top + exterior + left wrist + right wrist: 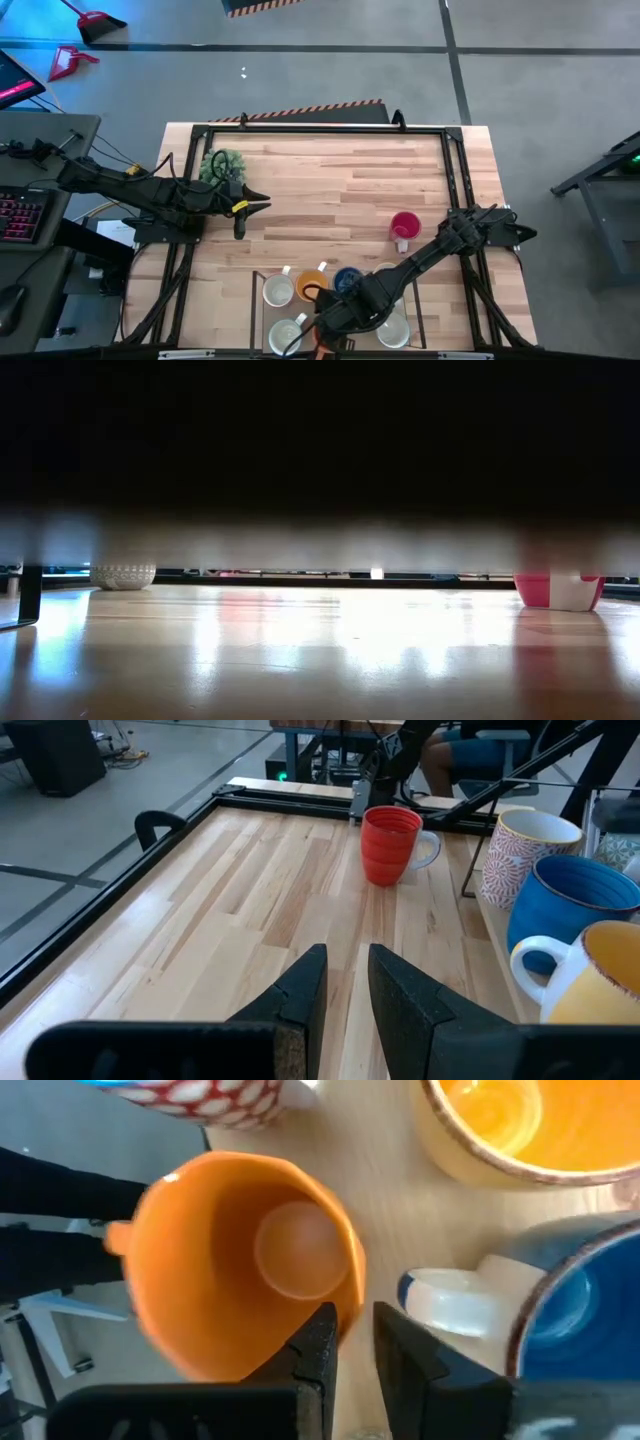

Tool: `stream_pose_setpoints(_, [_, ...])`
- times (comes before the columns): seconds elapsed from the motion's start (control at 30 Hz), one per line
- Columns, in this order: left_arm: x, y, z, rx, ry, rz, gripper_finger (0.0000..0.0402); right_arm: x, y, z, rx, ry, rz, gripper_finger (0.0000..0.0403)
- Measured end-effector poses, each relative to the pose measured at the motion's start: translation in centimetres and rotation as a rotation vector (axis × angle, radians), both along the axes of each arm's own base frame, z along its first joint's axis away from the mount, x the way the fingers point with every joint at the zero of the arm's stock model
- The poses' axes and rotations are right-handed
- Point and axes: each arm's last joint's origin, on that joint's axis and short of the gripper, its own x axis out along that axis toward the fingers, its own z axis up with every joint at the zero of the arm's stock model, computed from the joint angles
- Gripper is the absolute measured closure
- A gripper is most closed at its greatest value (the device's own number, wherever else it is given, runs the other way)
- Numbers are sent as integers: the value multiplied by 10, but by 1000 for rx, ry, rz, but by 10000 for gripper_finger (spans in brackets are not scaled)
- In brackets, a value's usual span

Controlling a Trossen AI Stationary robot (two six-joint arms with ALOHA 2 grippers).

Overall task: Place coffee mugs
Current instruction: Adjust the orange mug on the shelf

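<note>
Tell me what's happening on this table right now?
The right claw is down among the cluster of mugs at the table's near edge, its fingers slightly open at the rim of an orange mug, beside the blue mug. The red mug stands alone farther out on the wood. The left claw waits near the potted plant, holding nothing, its fingers a narrow gap apart.
</note>
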Motion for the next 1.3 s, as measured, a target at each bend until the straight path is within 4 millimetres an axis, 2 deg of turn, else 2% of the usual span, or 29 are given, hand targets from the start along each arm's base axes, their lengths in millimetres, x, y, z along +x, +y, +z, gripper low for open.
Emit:
stream_pose_setpoints(0.1, [0, 0, 0, 1, 0, 0, 335, 3, -1, -6, -8, 13, -6, 359])
stream_pose_setpoints(0.37, [0, 0, 0, 1, 1, -1, 335, 8, -10, -6, -5, 19, -25, 359])
stream_pose_setpoints(0.6, [0, 0, 0, 1, 0, -1, 335, 11, -8, -6, 9, -7, -18, 360])
stream_pose_setpoints(0.9, [0, 0, 0, 1, 1, -1, 335, 13, -5, -5, 24, -33, -11, 399])
stream_pose_setpoints(1.3, [0, 0, 0, 1, 1, -1, 335, 11, -6, -6, 24, -6, -54, 402])
